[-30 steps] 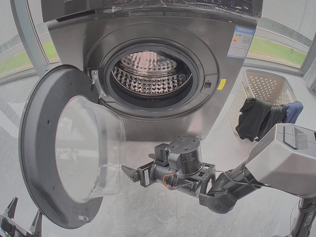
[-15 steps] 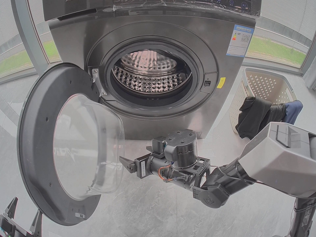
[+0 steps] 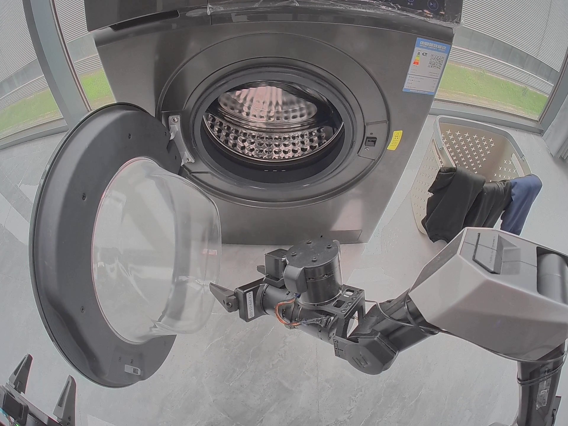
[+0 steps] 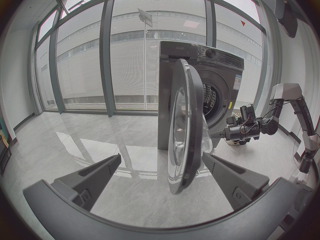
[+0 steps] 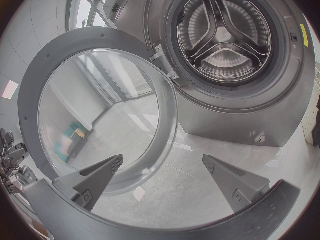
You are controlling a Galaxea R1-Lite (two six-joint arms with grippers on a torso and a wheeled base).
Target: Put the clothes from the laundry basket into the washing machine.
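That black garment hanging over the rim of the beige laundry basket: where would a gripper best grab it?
Probably the bunched ridge where the black garment folds over the rim of the beige plastic laundry basket, coming from above. There the cloth stands proud; lower down it hangs flat against the basket wall.

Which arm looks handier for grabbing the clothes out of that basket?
Right, probably. The laundry basket with the dark clothes stands on the robot's right; the right gripper is open and empty, while the left gripper sits low on the far left.
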